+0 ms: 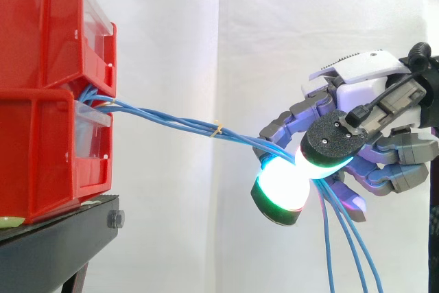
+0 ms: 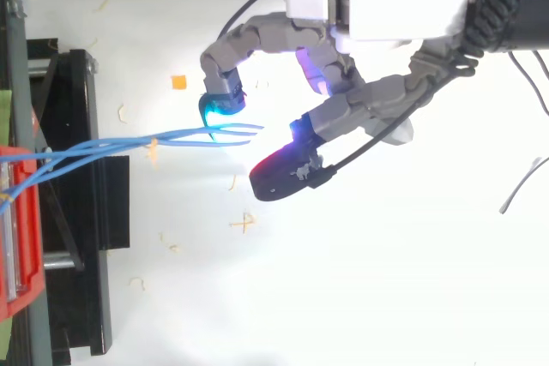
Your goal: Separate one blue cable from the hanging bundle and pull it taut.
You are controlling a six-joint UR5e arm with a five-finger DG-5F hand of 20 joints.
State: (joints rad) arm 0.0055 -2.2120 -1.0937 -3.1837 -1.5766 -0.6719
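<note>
A white curtain (image 1: 288,18) hangs behind the work; at the left of the side view two red bins (image 1: 48,32) sit stacked on a black stand (image 1: 55,245); a bundle of blue cables (image 1: 164,118) comes out from the gap between the bins and slopes down to the right, drawn fairly straight, with a small yellow tie (image 1: 218,127) wrapped around it partway along; the hand (image 1: 360,80) reaches in from the right with its fingers curled, and the bundle passes between a fingertip pad glowing white and green (image 1: 281,190) and a black-backed pad just above it, so the hand has hold of several cables together rather than one alone; past that grip the side view shows the cables bending sharply and hanging loose toward the bottom edge; looking down from above, the cables (image 2: 111,145) run from the red bin (image 2: 21,220) at the left edge across the black stand (image 2: 86,186) and fan apart slightly near the hand (image 2: 377,6); a pad glowing cyan (image 2: 219,111) sits just above the cable ends and a dark pad lit red (image 2: 279,169) lies just below them, with glare hiding where the cables meet the fingers; the top view also shows small orange and yellow scraps (image 2: 178,82) scattered over the white ground beneath.
</note>
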